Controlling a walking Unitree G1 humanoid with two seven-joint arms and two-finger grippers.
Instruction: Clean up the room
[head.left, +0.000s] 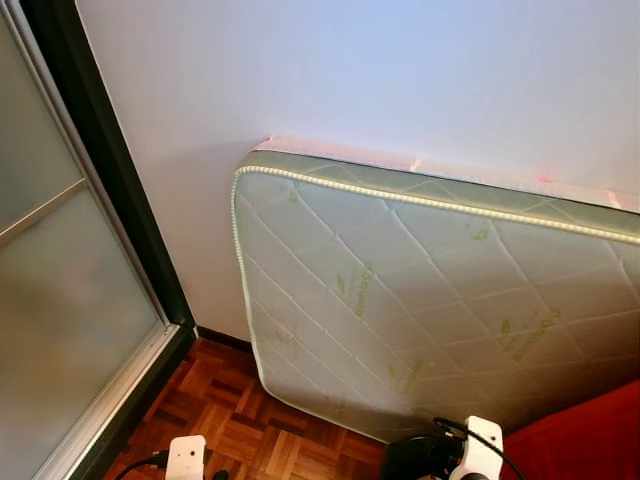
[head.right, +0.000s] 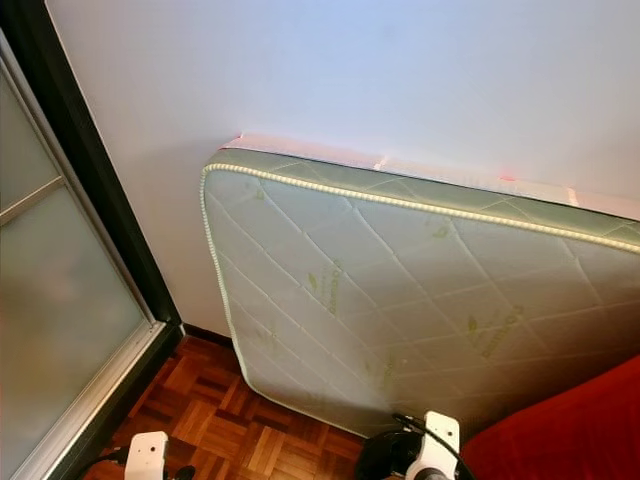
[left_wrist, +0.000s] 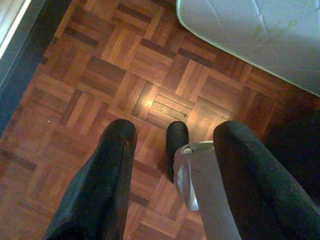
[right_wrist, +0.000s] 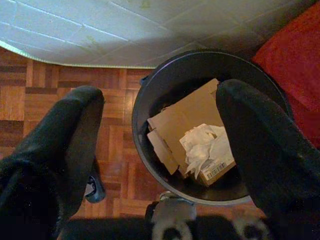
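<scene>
1. The right claw (right_wrist: 160, 150) hangs with its two black fingers spread wide and nothing between them. Directly below it stands a round black plastic bin (right_wrist: 150, 95), so the claw is, I judge, placed there for dropping rubbish in.
2. Inside the bin, under the right claw, lie a flat piece of brown cardboard (right_wrist: 182, 115), a crumpled white paper (right_wrist: 202, 142) and a small box with a barcode label (right_wrist: 216, 170). This part of the cleaning seems done.
3. The left claw (left_wrist: 175, 165) is also wide open and holds nothing. It points down at the brown parquet floor (left_wrist: 100, 75), and the robot's dark foot shows between its fingers.
4. Beyond both claws, a pale green quilted mattress (head.left: 420, 300) leans on its edge against the white wall (head.left: 350, 70), probably stored so to free the floor.
5. Beside the right claw, on its outer side, is a red fabric surface (head.left: 590, 440).
6. Beyond the left claw, on its outer side, stands a frosted glass sliding door with a dark frame (head.left: 60, 300).
</scene>
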